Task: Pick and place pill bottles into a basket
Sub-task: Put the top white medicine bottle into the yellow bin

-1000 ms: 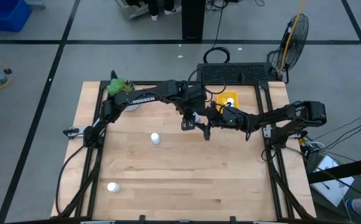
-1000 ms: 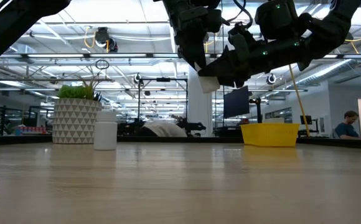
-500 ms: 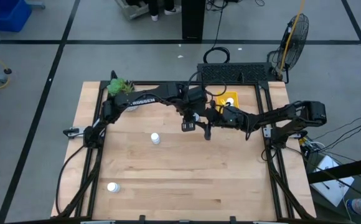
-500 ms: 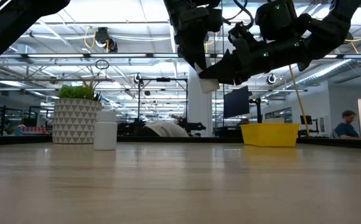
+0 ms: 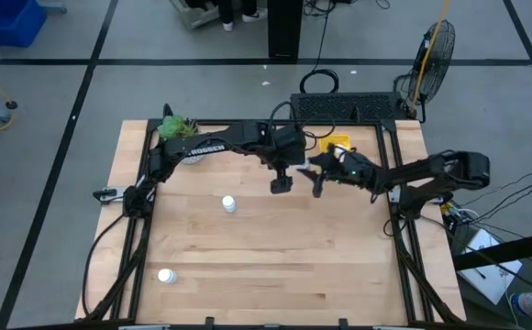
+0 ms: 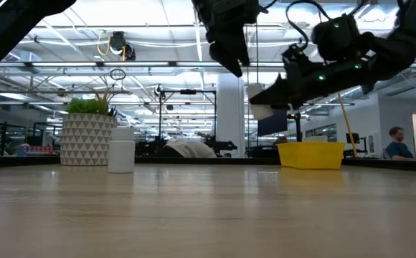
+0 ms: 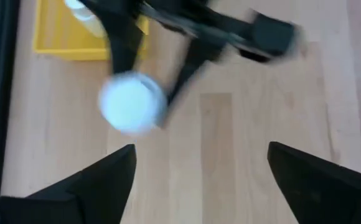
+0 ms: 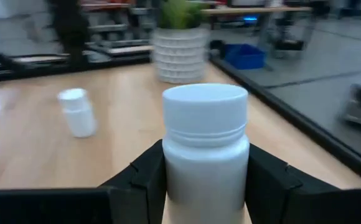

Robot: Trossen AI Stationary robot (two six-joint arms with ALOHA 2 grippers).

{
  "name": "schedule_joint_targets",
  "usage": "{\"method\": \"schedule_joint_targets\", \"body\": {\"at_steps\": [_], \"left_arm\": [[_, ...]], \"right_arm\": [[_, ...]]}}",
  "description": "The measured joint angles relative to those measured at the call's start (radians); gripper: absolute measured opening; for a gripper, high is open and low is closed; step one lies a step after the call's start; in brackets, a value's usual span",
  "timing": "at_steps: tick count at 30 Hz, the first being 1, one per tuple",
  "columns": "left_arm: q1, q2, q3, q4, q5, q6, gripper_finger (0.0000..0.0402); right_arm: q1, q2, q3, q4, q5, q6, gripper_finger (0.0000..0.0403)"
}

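- The right gripper (image 8: 205, 186) is clamped on a small white cylindrical pill bottle with a white cap (image 8: 204, 146), its dark fingers (image 8: 148, 180) pressed to either side of the bottle's body.
- From table height, that held bottle (image 6: 261, 110) hangs well above the wooden tabletop (image 6: 208, 215), beside the shallow bright yellow plastic basket (image 6: 310, 154) that sits at the back.
- The left gripper (image 7: 196, 177) hovers just beside it, over the middle of the table, with its two dark fingers (image 7: 93, 186) spread wide apart and nothing between them.
- From above, the basket (image 5: 338, 145) lies near the table's far edge, just behind the two grippers; the left wrist view shows something white lying inside it.
- A second white bottle (image 5: 229, 203) stands on the wood to the left of centre.
- A third bottle (image 5: 165, 275) stands near the front left corner.
- A white patterned pot holding a green plant (image 6: 87, 138) sits at the far left corner.
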Motion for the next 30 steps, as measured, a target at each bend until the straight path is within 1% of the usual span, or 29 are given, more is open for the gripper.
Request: {"method": "schedule_joint_targets", "body": {"at_steps": [6, 12, 15, 21, 26, 30], "left_arm": [[0.005, 0.000, 0.000, 0.003, 0.034, 0.050, 0.0327], [0.011, 0.000, 0.000, 0.010, 0.056, 0.065, 0.0308], [0.014, 0.000, 0.000, 0.014, 0.058, 0.068, 0.0305], [0.016, 0.000, 0.000, 0.025, 0.058, 0.068, 0.0314], [0.016, 0.000, 0.000, 0.025, 0.058, 0.069, 0.0322], [0.016, -0.001, 0.000, 0.025, 0.057, 0.075, 0.0323]], "right_arm": [[-0.114, -0.147, -0.130, 0.033, 0.004, 0.043, 0.0149], [-0.239, -0.251, -0.227, 0.062, 0.007, 0.087, 0.0149], [-0.293, -0.266, -0.241, 0.062, 0.032, 0.093, 0.0149], [-0.378, -0.262, -0.241, 0.082, 0.026, 0.092, 0.0149], [-0.439, -0.262, -0.241, 0.064, 0.022, 0.096, 0.0149], [-0.496, -0.262, -0.241, 0.056, -0.047, 0.113, 0.0149]]}}
